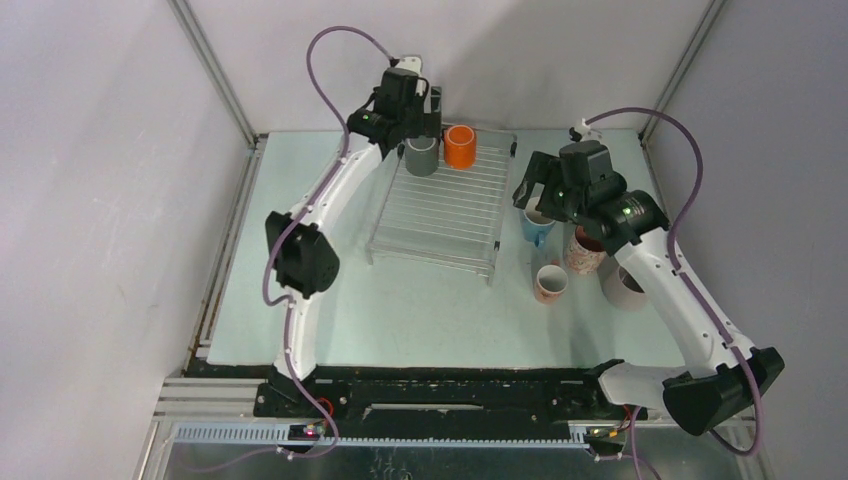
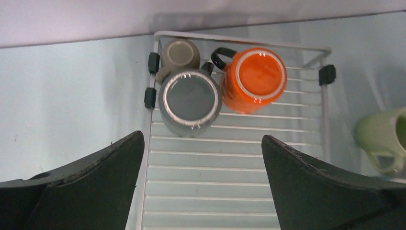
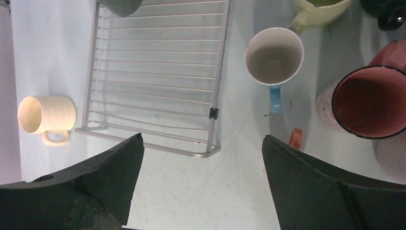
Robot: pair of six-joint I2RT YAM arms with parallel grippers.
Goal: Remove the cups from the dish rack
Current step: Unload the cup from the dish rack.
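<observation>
Silvery wires of the dish rack point(image 1: 440, 215) are lying mostly bare in the middle of the table point(image 1: 400, 320).

On the rack, far end:
- grey mug point(image 2: 190, 101)
- orange mug point(image 2: 253, 79), touching the grey one on its right
- small beige mug point(image 2: 179, 53), tucked into the far-left corner, seemingly inside the rim

Left gripper point(image 2: 202, 139) is hovering above the grey mug with its jaws spread wide, gripping nothing. My guess is that the grey mug is the next pick.

Right gripper point(image 3: 202, 136) is hanging over the table just right of the rack, jaws wide apart and empty. Blue-handled mug point(image 3: 274, 56) is standing upright beneath it, clear of both fingers.

Off the rack, right side:
- pink mug point(image 3: 371, 100)
- pale green mug point(image 3: 318, 9), farther back
- small pinkish cup point(image 1: 550, 283)
- pale lilac mug point(image 1: 625, 288), standing upright

Off the rack, left side:
- cream mug point(image 3: 45, 115), lying on its side by the near-left corner

Tally as far as the views are showing: seven cups off, three remaining. The job is looking well past halfway.
</observation>
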